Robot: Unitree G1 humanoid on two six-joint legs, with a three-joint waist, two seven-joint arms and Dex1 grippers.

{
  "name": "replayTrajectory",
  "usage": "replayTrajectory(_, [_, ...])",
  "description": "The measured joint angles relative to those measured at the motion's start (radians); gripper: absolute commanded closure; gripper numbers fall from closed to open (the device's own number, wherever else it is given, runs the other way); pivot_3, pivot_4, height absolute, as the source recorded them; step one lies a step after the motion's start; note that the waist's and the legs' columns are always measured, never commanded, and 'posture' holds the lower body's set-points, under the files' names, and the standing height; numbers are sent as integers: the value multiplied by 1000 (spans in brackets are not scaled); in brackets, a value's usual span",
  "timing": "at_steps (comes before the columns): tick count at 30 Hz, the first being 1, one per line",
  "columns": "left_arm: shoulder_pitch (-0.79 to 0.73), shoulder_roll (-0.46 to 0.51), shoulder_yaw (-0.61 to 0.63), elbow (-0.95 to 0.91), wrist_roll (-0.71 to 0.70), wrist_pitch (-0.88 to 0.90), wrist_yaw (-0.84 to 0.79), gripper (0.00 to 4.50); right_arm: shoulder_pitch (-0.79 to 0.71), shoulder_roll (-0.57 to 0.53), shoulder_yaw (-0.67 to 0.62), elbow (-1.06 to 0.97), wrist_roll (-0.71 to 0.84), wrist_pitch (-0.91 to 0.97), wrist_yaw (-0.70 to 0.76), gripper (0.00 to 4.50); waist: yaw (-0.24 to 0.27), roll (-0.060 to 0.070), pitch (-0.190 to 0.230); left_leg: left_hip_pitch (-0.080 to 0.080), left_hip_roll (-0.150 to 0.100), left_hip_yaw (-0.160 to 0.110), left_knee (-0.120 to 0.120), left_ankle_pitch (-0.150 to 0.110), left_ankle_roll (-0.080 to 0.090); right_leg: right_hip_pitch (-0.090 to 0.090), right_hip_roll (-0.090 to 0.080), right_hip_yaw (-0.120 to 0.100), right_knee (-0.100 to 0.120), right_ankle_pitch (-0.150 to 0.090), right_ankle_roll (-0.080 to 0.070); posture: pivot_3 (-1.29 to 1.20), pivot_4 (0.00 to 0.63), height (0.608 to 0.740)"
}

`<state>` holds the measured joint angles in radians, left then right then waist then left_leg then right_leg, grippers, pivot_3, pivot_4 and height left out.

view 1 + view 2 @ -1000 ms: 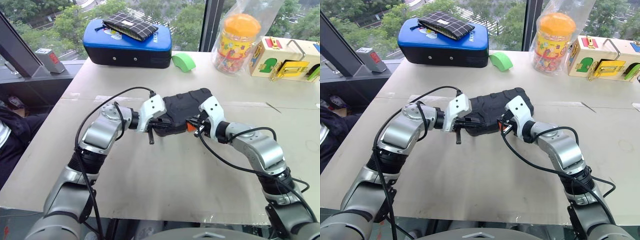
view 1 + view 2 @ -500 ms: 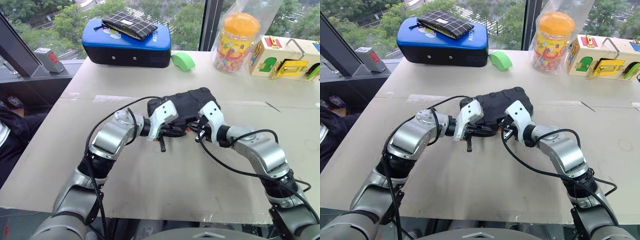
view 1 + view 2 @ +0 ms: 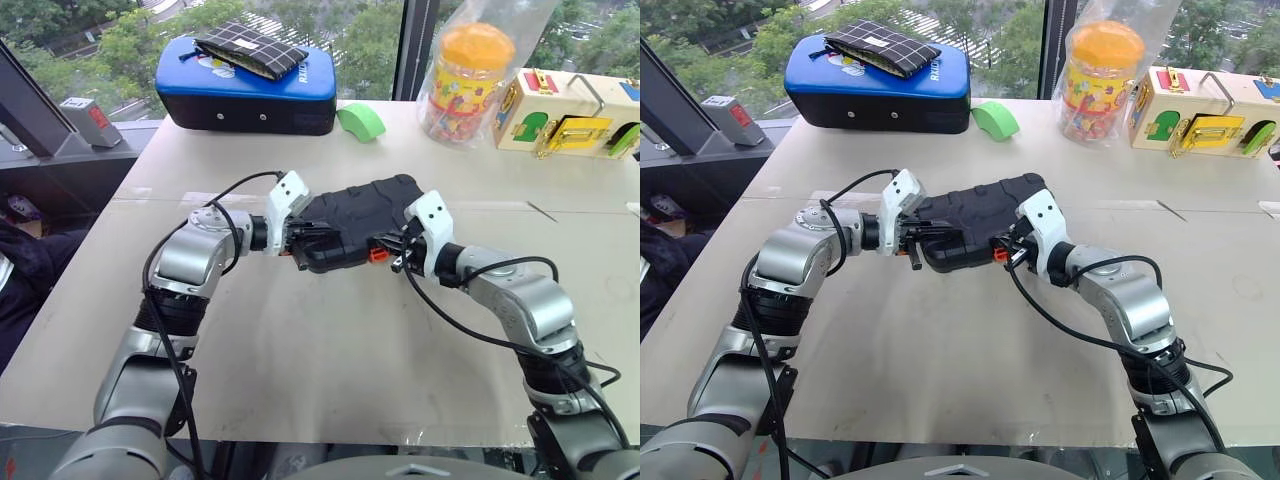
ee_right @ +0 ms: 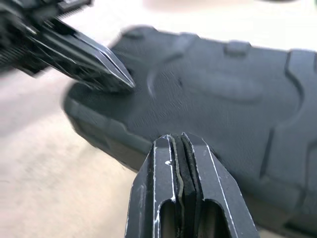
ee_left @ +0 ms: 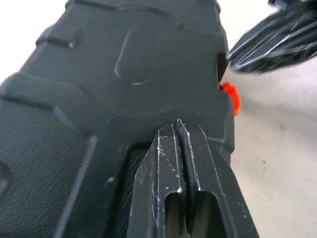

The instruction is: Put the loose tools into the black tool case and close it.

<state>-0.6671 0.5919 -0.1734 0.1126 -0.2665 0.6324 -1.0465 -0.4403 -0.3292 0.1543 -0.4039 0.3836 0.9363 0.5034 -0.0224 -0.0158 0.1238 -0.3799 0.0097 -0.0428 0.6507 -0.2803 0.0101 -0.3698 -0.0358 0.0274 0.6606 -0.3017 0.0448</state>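
The black tool case lies shut in the middle of the table, ribbed shell up, with its small orange latch on the near edge. My left gripper is shut, and its fingertips rest on the lid at the case's near left corner. Just right of the latch, my right gripper is also shut and empty, its tips at the case's near edge. The loose tools are out of view.
At the back left stands a blue-topped case with a checked pouch on it. A green object, an orange-lidded jar in a bag and a wooden latch box line the back. Bare table lies in front of the case.
My left gripper slid right along the case's near edge, then came back to its near left corner. The right gripper stayed by the latch.
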Motion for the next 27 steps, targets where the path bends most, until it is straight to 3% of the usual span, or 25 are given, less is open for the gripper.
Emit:
replayTrajectory(6, [1,1,-25,51,33,-110,-22,4444,85,-79,9,-75,41,90,14,4500,8,0,-1,1,0,1,1,0,0,1,0,1,0,0,0,0,150,740])
replayTrajectory(11, [-1,1,-26,97,43,-158,-34,4444,105,-93,69,-3,-24,99,-34,4500,7,0,-1,3,-1,1,1,0,0,2,0,1,2,0,0,0,150,740])
replayTrajectory(19, [-11,-2,-36,117,59,-193,-42,4444,55,-7,78,119,-81,10,-76,4500,9,0,-2,3,-1,-1,1,0,0,3,1,-1,1,0,0,0,150,740])
replayTrajectory(27, [-27,-11,-44,160,99,-244,-37,4444,68,65,17,130,-36,24,-77,4500,9,0,-1,7,-2,-4,2,0,0,9,1,-2,2,0,0,0,150,740])
